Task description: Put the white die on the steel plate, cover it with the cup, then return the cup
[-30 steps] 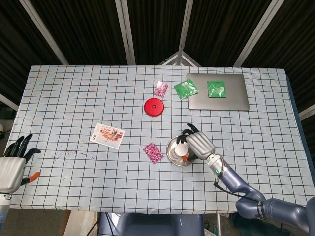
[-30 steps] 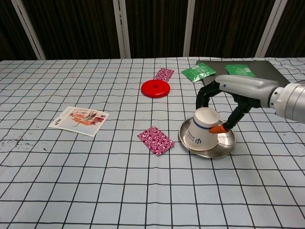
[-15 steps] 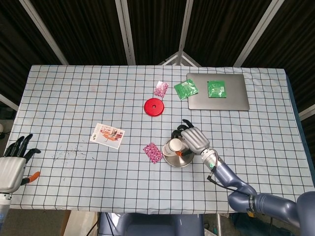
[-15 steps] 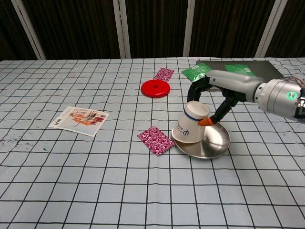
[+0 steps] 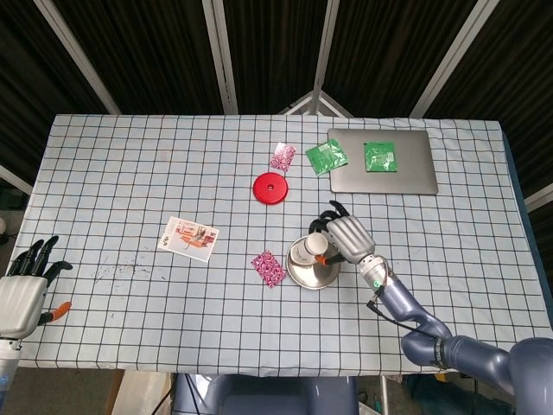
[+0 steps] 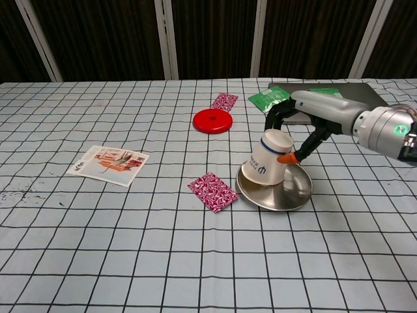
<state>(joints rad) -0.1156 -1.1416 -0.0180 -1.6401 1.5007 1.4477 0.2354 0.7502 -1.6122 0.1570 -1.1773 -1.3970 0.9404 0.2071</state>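
Nearby: pink packet (image 6: 213, 192) beside steel plate (image 6: 273, 195), touching?

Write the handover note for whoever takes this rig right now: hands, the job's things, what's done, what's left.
Right hand: grips the upturned cup, which is tilted on the plate.
Left hand: holds nothing, fingers apart, at the table's near left edge.
Plate: on the cloth beside a pink packet.
Die: not visible; probably under the cup, but that cannot be confirmed.
Done: cup brought mouth-down over the plate.
Left: settle the cup flat if the cover is not finished, then lift it off and return it.
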